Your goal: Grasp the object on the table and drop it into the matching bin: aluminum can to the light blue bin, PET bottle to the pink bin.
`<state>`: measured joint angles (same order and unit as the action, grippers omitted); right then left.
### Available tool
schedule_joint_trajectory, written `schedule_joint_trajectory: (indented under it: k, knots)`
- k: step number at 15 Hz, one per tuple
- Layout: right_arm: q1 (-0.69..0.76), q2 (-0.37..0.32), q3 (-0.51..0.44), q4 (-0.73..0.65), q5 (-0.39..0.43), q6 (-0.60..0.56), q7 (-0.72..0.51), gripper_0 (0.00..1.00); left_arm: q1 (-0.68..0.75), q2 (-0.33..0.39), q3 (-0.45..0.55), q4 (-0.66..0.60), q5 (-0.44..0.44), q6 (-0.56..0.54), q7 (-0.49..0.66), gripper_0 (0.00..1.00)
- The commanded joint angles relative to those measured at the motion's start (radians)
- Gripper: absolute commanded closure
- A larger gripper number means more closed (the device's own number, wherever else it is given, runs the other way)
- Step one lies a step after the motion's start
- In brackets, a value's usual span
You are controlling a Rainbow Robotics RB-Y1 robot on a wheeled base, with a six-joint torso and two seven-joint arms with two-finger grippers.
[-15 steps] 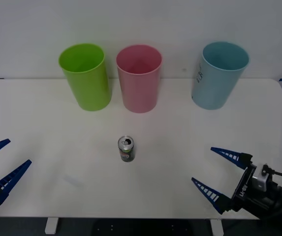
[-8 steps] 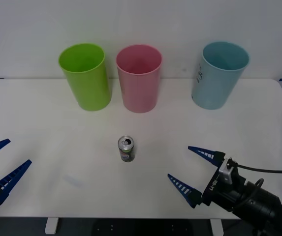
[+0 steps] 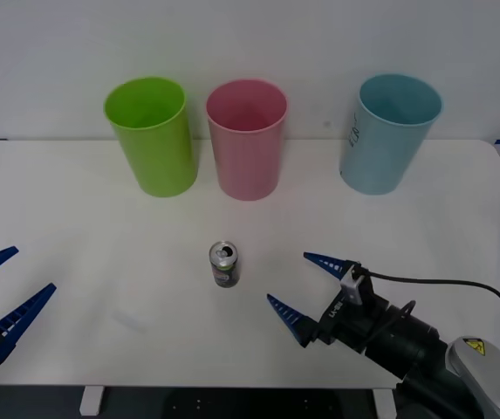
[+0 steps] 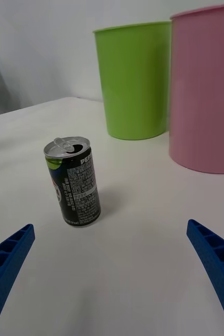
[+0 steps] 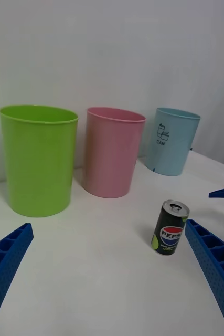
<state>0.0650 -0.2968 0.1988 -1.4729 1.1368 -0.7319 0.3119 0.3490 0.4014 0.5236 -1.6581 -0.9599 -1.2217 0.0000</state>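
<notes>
Moved in since a second ago: right gripper [image 3: 306, 289], then out near the counter's [image 3: 75, 201] right front edge, now well inward and just right of the can [image 3: 224, 264], at about 4 o'clock from it. Fingers spread wide, tips aimed toward the can, not touching it. Black cable trailing behind the wrist. Left gripper [image 3: 1, 292] parked at the left front edge, same spot as before, fingers also wide apart.

Can unmoved: upright near the counter's centre, toward the front, silver top with the tab hole open. Seen close from the right wrist [image 4: 74, 181], standing between and ahead of the two blue fingertips [image 4: 7, 260], clear of both. From the left wrist, red and blue mark facing that camera [image 5: 170, 227].

Count: one can, three bins, two grippers. Bins in a row along the back, all upright and open: green bin [image 3: 149, 135] at 11 o'clock from the can, pink bin [image 3: 247, 138] at 12, blue bin [image 3: 387, 131] off at 1 to 2 o'clock, set apart from the other two. Green and pink nearly side by side. Small dark print on the blue bin's side.
</notes>
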Motion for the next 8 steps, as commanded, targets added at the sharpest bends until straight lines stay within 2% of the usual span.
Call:
schedule_joint_trajectory:
  k: [1,4,8]
  knots:
    - [-0.042,0.021,0.047,0.034,0.001,0.06,0.004,0.0,0.0,0.0,0.0,0.0,0.0,0.0,0.0,0.0]
    - [-0.09,0.056,0.062,0.097,0.008,0.062,0.01,0.0,0.0,0.0,0.0,0.0,0.0,0.0,0.0,0.0]
    - [-0.116,0.104,0.073,0.12,0.057,0.098,0.007,0.0,0.0,0.0,0.0,0.0,0.0,0.0,0.0,0.0]
